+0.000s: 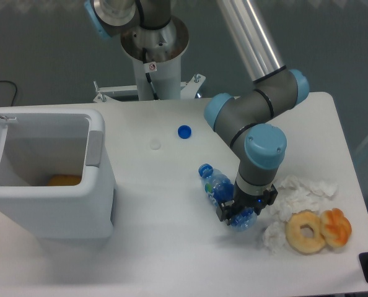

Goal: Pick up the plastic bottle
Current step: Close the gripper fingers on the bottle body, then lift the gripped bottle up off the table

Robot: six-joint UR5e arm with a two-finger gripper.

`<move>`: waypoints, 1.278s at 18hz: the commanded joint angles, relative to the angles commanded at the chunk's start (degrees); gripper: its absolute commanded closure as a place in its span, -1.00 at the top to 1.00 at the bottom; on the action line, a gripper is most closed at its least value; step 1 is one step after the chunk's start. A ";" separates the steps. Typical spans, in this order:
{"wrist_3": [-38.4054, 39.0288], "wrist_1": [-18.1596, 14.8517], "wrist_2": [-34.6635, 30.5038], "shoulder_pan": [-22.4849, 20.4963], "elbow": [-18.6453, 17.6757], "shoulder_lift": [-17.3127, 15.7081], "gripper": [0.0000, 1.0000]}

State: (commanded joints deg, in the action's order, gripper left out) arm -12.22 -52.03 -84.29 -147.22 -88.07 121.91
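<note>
Lying on its side on the white table (171,247), the plastic bottle (216,184) points its blue cap end up and to the left. Its bottom end goes down and to the right, under the claw (237,213). Only the top half of the bottle shows well. The rest is hidden by the claw and the robot arm (258,148), w/ a bit of blue peeking out below the claw.

The claw sits right on top of the bottle's lower part. It looks dark and small from up here. The fingers seem to be on both sides of the bottle, but can't tell if they squeeze it or are just around it, bc the wrist blocks the view.

A small loose blue cap (184,131) lies on the table, up and left of the bottle, well apart from it. A faint round white thing (155,144) lies near that cap; too pale to say what it is.

Right of the claw there is crumpled white paper (298,192), just beside the arm. A donut (306,232) lies on the paper's lower edge, and an orange-ish pastry (336,226) touches it on the right.

At the left stands a white bin (97,179) w/ its lid open; the lid is cut off by the picture edge. Something orange (64,180) lies inside, mostly hidden by the bin's front wall. The arm's base (154,55) stands at the back, its top cut off.
</note>
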 joint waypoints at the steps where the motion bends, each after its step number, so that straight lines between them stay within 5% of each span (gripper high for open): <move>1: 0.00 0.00 0.00 0.00 0.00 -0.35 0.57; 15: 0.00 -0.70 1.75 0.44 0.09 -7.03 0.57; 23: -0.70 0.00 11.58 0.62 2.90 -13.61 0.57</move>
State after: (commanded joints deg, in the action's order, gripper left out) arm -12.91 -52.03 -72.70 -146.60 -85.17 108.29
